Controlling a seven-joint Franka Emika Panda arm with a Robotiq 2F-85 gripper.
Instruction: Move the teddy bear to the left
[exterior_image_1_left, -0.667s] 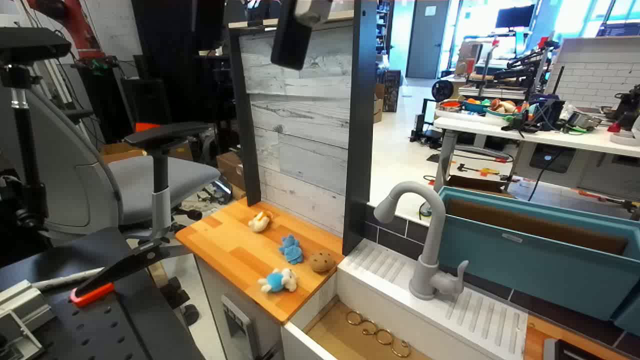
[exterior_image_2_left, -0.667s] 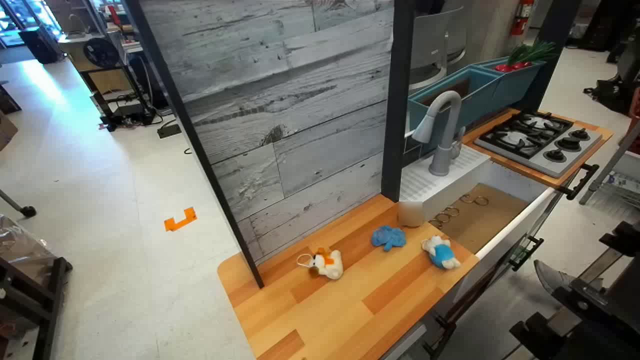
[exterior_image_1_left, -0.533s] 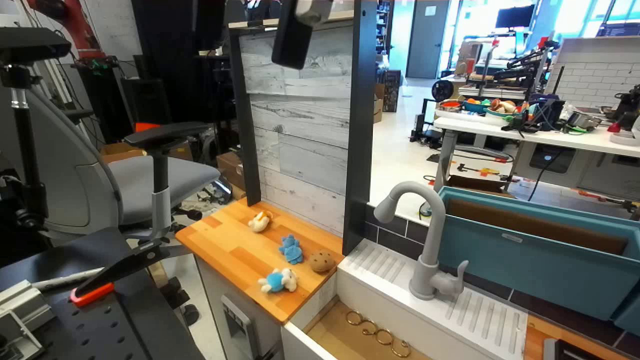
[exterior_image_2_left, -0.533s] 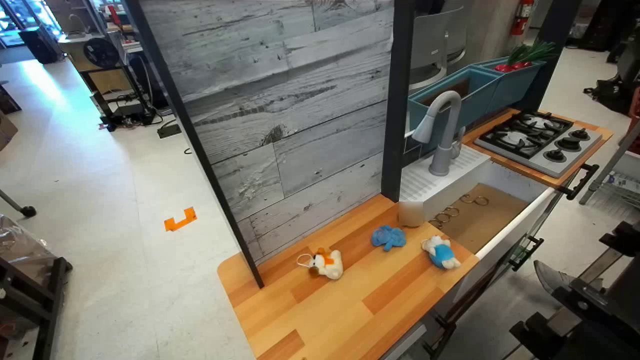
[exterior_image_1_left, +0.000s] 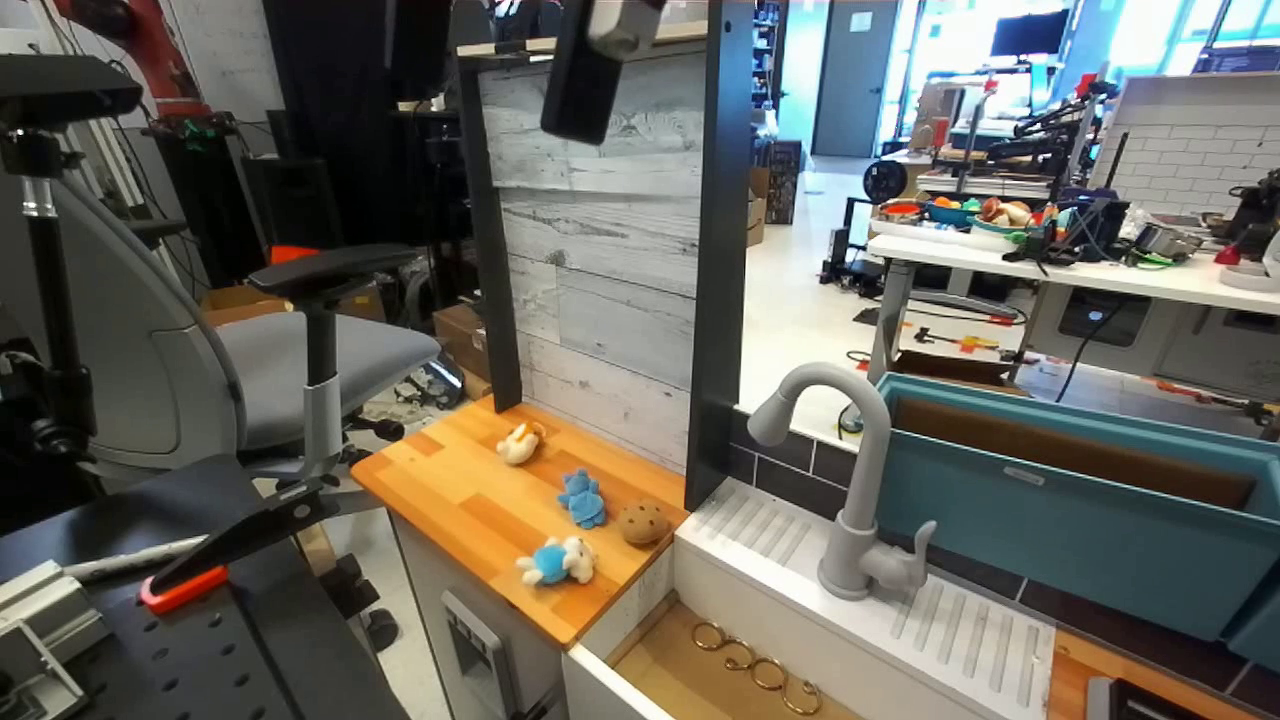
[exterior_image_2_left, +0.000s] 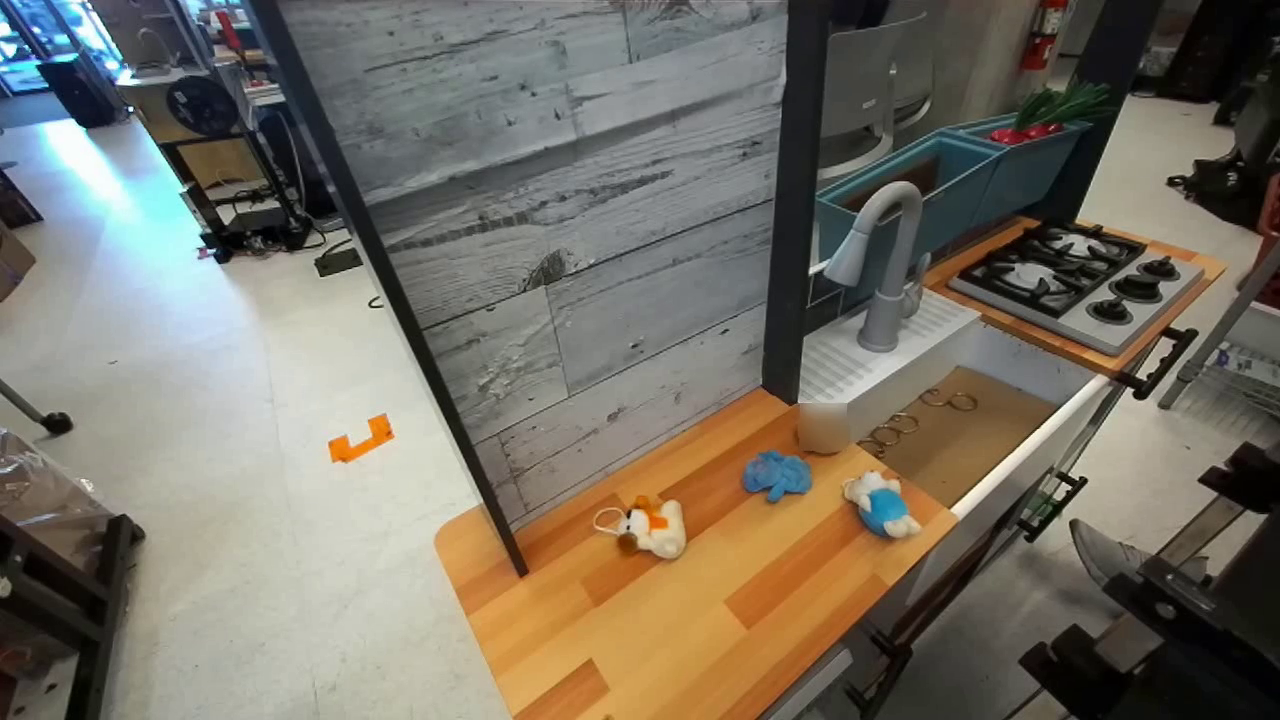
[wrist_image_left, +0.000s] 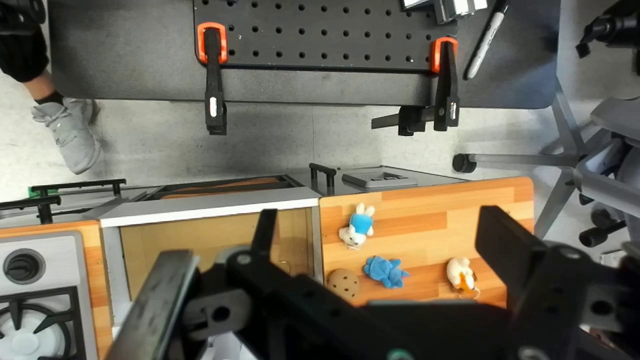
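- Our gripper (wrist_image_left: 379, 222) is spread wide, empty.
- The teddy bear (wrist_image_left: 457, 271), presumably the cream one, lies ungrasped.
- We judge everything remains: grasp, leftward move, release.

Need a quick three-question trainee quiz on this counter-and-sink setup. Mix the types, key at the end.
1. True or false: in the wrist view, the gripper stands open.

2. What color is the faucet?
A) red
B) gray
C) black

3. Short answer: on the wooden counter, which lies nearer the gray plank panel, the plain blue toy or the white toy in blue?

Key:
1. True; it is wide open.
2. B
3. The plain blue toy, as both exterior views show.
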